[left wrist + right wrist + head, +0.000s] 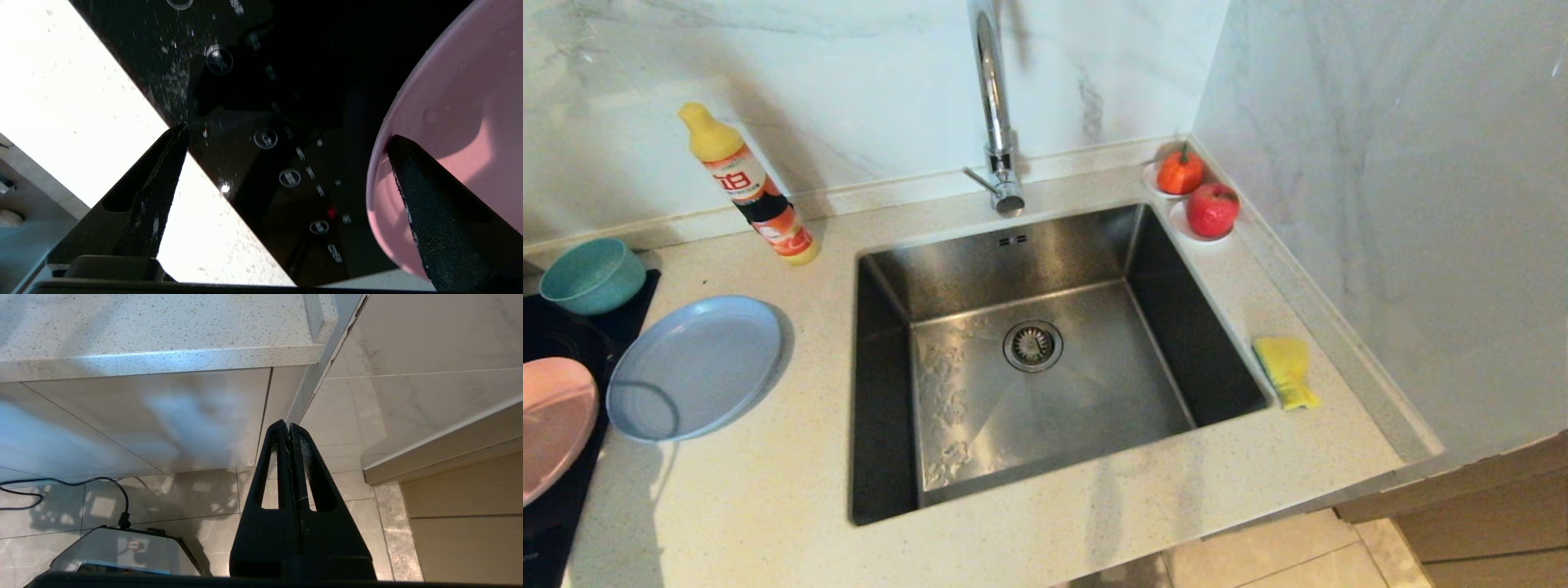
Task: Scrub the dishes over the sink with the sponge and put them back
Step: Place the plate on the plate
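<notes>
Hovering wide open and empty, the left claw [286, 139] straddles the pink plate's [457, 122] rim.

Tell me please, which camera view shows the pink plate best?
The left wrist view: the pink plate fills much of it, with the open left gripper close to its rim. The head view shows only part of the plate, cut off at the edge. The right wrist view does not show it.
</notes>
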